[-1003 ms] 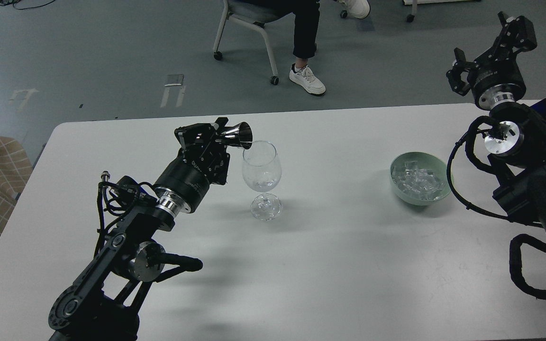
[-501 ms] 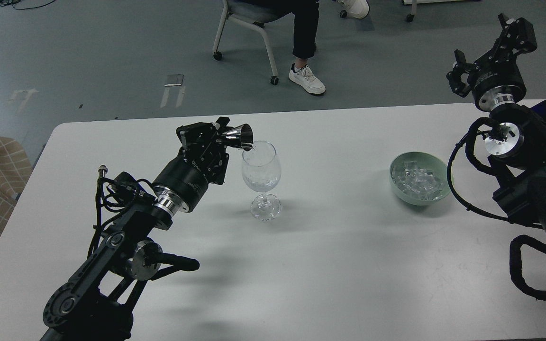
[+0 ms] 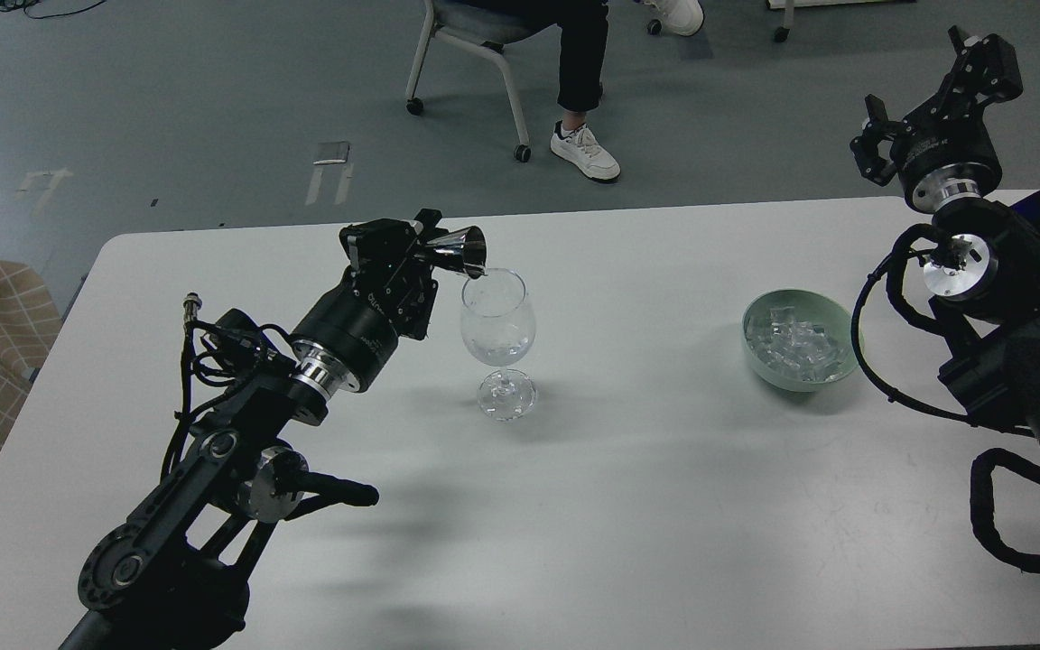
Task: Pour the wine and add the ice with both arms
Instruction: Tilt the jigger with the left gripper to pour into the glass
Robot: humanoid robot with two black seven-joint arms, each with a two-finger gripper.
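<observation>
Tipping a small metal jigger [image 3: 457,251] on its side, the left gripper [image 3: 419,246] keeps its fingers clamped on the cup's narrow end, the open mouth just above the near rim of the wine glass [image 3: 498,336]. Compared with the views a second and half a second ago, the jigger has lifted slightly and its mouth now sits a little higher over the rim; the glass has not moved on the white table [image 3: 664,506]. The wine itself is barely visible: only a faint shimmer low in the bowl of the glass, so the amount poured cannot be told. The jigger is tipping further as it lifts, so the pour is still going on. The ice [image 3: 795,348] lies untouched in the pale green bowl [image 3: 756,361], well apart from the glass to the right. The right gripper [image 3: 931,99] hangs high beyond the table's far edge, fingers spread and empty, unchanged in place. Adding ice appears to be the next step.
</observation>
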